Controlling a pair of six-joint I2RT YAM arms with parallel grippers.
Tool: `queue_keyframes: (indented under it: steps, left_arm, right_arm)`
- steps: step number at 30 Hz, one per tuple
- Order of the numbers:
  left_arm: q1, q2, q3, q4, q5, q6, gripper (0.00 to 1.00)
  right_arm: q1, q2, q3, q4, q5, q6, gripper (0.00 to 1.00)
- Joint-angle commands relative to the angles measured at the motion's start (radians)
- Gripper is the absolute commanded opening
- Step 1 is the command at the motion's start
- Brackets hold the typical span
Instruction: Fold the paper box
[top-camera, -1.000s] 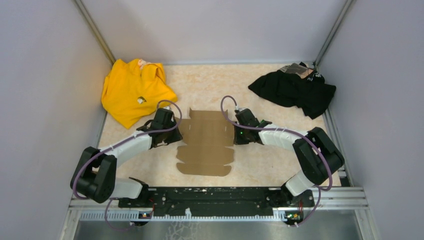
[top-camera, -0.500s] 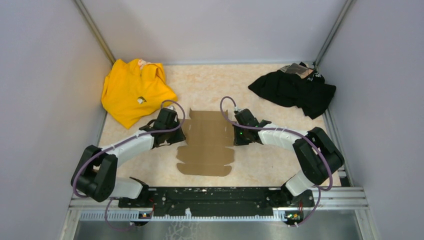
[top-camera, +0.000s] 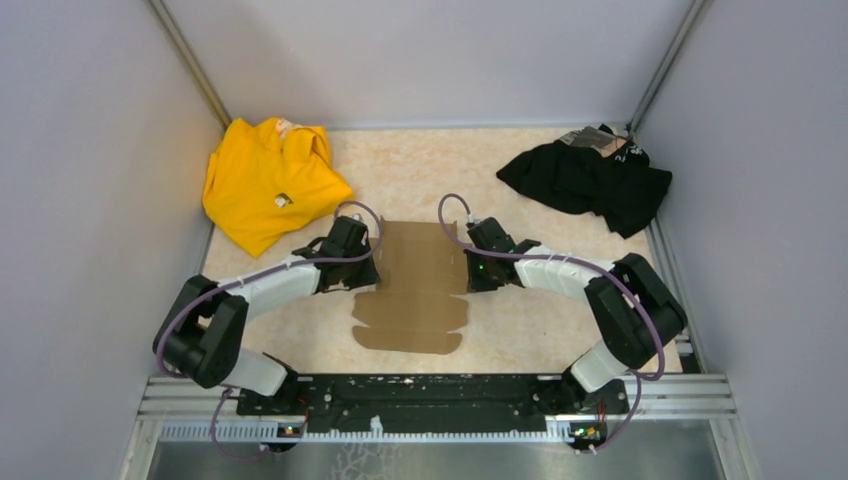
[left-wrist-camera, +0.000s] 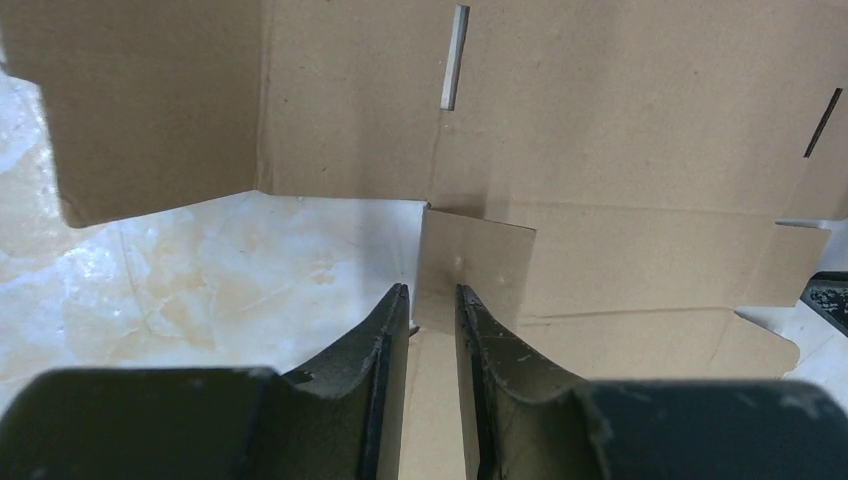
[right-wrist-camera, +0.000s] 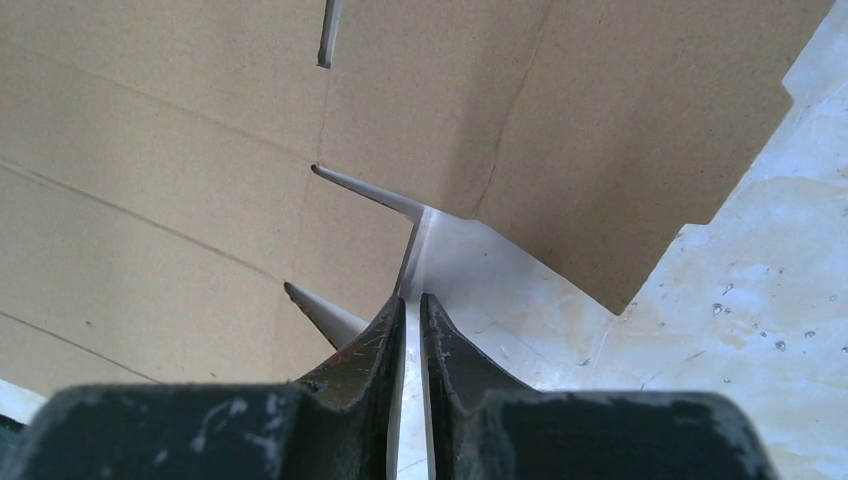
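The paper box (top-camera: 415, 290) is a flat brown die-cut sheet lying mid-table between both arms. My left gripper (top-camera: 364, 268) is at the sheet's left edge. In the left wrist view its jaws (left-wrist-camera: 432, 292) stand slightly apart over the cardboard (left-wrist-camera: 620, 120), and a small darker flap (left-wrist-camera: 478, 262) sits just ahead of the tips. My right gripper (top-camera: 468, 262) is at the sheet's right edge. In the right wrist view it (right-wrist-camera: 411, 298) is nearly shut with nothing between its jaws, just beside a small side flap, lifted off the marbled table beside the brown sheet (right-wrist-camera: 150, 150).
A crumpled yellow garment (top-camera: 265, 180) lies at the back left and a black garment (top-camera: 590, 180) at the back right. Grey walls enclose the table (top-camera: 400, 165) on three sides. The arms' black base rail (top-camera: 430, 395) runs along the near edge.
My left arm has moved slightly right, its gripper still at the sheet's left edge. The right arm and the sheet have barely shifted.
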Motion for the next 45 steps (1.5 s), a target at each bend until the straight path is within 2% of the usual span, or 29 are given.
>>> queue_keyframes:
  steps: [1,17,45]
  left_arm:
    - [-0.021,0.042,0.039,0.019,-0.014,-0.007,0.30]
    - [-0.062,0.164,0.056,0.043,-0.030,-0.006,0.29]
    - [-0.083,0.193,0.046,0.039,-0.038,-0.009,0.28]
  right_arm:
    - [0.019,0.014,0.048,0.001,-0.006,-0.009,0.11]
    - [0.026,0.021,0.092,-0.011,-0.003,-0.013,0.11]
    - [0.043,0.029,0.153,0.010,-0.010,-0.011,0.14]
